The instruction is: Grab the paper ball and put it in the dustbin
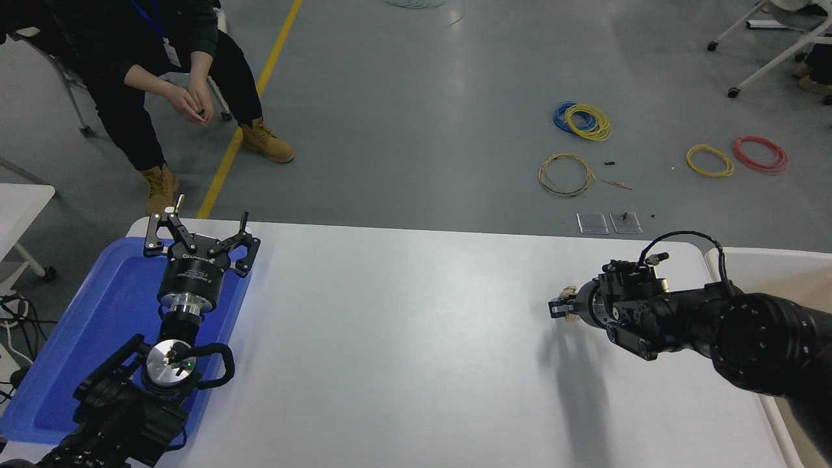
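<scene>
The paper ball (571, 290) is a small tan wad; only bits of it show around the fingers of my right gripper (560, 305). That gripper is shut on it and holds it above the white table (403, 338), with its shadow on the tabletop below. The dustbin (717, 259), with a white rounded rim and a beige inside, stands at the table's right end, mostly behind my right arm. My left gripper (198, 229) is open and parked over the blue tray at the lower left.
A blue plastic tray (110, 305) lies on the table's left end under the left arm. A person (162, 71) sits on a chair beyond the far left corner. Wire coils (582, 120) lie on the floor beyond the table.
</scene>
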### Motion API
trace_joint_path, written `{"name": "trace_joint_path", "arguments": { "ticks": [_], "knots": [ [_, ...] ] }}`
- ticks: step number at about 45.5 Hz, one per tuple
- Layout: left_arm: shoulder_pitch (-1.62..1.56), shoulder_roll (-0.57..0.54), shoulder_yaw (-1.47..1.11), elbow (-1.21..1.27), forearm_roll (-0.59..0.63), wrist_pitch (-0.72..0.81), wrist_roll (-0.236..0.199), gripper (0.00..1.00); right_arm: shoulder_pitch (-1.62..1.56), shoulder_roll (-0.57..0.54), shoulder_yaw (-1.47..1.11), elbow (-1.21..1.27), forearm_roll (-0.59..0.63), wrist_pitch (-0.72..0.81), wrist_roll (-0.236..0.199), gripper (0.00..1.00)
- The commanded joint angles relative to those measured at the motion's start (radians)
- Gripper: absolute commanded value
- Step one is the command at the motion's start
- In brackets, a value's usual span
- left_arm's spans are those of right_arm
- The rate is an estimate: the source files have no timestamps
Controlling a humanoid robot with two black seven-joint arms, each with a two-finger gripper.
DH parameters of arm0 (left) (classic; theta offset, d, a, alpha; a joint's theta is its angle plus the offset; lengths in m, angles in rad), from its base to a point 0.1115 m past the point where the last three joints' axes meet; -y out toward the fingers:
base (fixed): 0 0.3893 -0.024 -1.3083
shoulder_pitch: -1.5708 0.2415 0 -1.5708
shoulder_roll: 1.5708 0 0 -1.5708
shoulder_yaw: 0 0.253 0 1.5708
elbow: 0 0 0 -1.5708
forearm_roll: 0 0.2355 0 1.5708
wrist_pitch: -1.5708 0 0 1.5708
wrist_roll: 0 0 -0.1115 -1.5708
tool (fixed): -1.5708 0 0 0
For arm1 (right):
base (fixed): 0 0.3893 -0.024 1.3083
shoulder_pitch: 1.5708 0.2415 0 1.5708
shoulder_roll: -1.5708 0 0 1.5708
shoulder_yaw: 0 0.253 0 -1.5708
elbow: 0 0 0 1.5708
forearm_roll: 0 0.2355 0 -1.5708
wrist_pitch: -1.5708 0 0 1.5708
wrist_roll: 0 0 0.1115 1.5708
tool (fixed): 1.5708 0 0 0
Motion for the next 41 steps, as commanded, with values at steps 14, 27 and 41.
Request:
{"name": "trace_joint_path", "arguments": {
  "ticks": [14,27,41],
  "knots": [
    [0.0,0.0,0.0,0.0,0.0,0.0,0.0,1.0,0.489,-0.262,-0.06,0.415,-0.007,0.282,-0.001,0.0],
    [0.0,0.0,0.0,0.0,0.0,0.0,0.0,1.0,0.694,-0.317,-0.117,0.525,-0.007,0.371,-0.001,0.0],
    [0.0,0.0,0.0,0.0,0.0,0.0,0.0,1.0,0.864,-0.339,-0.138,0.594,-0.007,0.471,-0.001,0.0]
  ]
}}
